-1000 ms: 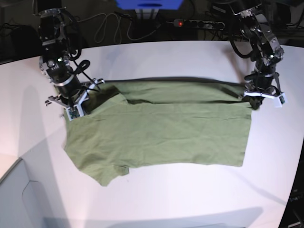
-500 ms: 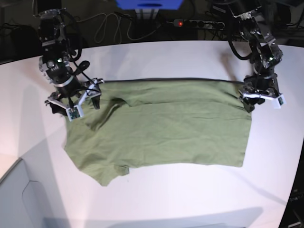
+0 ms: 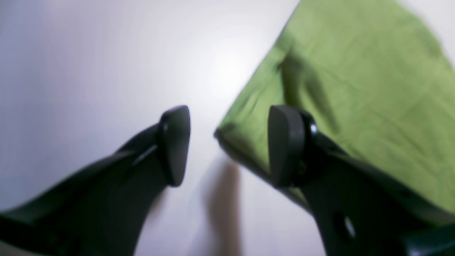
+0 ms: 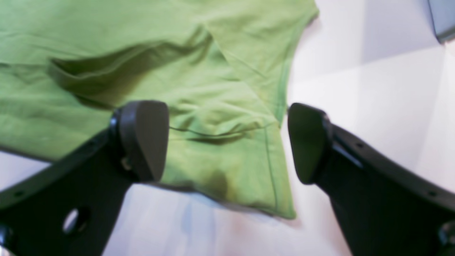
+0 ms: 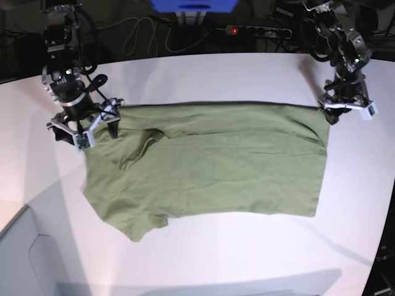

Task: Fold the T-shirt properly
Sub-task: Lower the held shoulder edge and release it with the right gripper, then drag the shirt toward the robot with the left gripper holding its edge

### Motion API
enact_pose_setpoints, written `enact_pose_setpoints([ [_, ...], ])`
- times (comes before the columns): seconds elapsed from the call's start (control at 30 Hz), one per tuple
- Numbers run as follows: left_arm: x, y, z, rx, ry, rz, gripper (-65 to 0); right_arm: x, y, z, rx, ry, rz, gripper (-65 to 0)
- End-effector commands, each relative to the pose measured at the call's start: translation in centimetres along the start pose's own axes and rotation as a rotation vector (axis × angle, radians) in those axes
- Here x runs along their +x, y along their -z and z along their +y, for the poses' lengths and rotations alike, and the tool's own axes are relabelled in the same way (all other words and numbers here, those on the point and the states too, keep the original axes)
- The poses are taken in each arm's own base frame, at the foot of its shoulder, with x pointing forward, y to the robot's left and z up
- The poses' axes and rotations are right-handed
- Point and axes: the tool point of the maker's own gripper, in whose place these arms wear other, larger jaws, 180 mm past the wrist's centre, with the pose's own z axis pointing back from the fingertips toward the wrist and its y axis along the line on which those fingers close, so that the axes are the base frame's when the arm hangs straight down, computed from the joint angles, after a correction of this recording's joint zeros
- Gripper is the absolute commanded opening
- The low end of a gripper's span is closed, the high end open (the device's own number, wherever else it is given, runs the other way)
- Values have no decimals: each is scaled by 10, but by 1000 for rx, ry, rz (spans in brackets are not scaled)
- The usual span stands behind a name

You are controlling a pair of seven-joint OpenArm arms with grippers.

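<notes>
With the T-shirt lying flat on the white table, its near sleeve spread, smooth any ridges first. Farther back, right gripper and left gripper hover open, gripping nothing: regrasp matching corners together.

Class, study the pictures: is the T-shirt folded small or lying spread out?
Mostly spread: the T-shirt lies flat across the table, only its far edge doubled over.

White table w/ dark bkgd behind; power strip & cables at back.
</notes>
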Motion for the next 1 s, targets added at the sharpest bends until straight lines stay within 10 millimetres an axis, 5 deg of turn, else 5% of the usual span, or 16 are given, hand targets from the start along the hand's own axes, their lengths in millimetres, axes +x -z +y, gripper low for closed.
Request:
enact_pose_setpoints([
  [0.0,18,0,-1,-8,9,-53,-311,11,-5,-3,-6,-16,-44,-145],
  [0.3,9,17,-3,-12,-37,-20,-315,-4,-11,1,2,-19,-9,-145],
  [0.4,0,21,1,-3,-53,5,-319,-7,-14,-12,-35,-4,-2,-145],
  [0.7,-14,28,5,7,-80,41,-650,-32,-9,-44,-110,41,63,-145],
  [0.97,-20,29,8,14,-88,55,-650,-65,1,-60,-141,89,134,-159],
])
